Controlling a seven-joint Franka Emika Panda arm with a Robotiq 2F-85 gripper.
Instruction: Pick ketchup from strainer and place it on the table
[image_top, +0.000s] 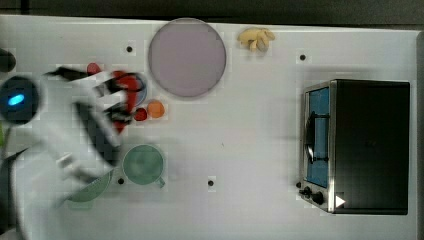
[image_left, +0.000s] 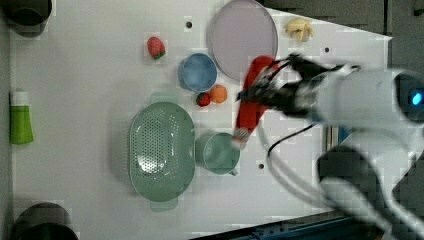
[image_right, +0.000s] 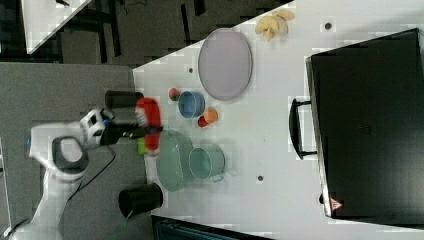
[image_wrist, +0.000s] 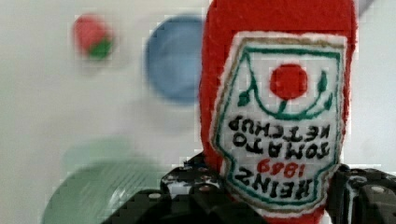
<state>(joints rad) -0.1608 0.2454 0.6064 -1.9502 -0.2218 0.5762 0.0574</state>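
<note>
The ketchup (image_left: 248, 117), a red bottle with a white label, hangs in the air above the table (image_left: 90, 75). My gripper (image_left: 261, 91) is shut on its middle. In the left view its white cap end points down toward the teal cup (image_left: 218, 152). The wrist view shows the ketchup (image_wrist: 280, 93) label up close, with dark fingers (image_wrist: 196, 189) on either side of the bottle. The pale green strainer (image_left: 161, 147) sits on the table with nothing in it. In the top view my arm covers most of the strainer (image_top: 92, 190), and the ketchup (image_top: 131, 95) shows as red between the fingers.
A blue bowl (image_left: 198, 72), a strawberry (image_left: 155, 47), an orange fruit (image_left: 218, 93) and a small red fruit (image_left: 202, 99) lie near the strainer. A large grey plate (image_left: 243, 37) sits beyond them. A toaster oven (image_top: 360, 145) stands at the top view's right.
</note>
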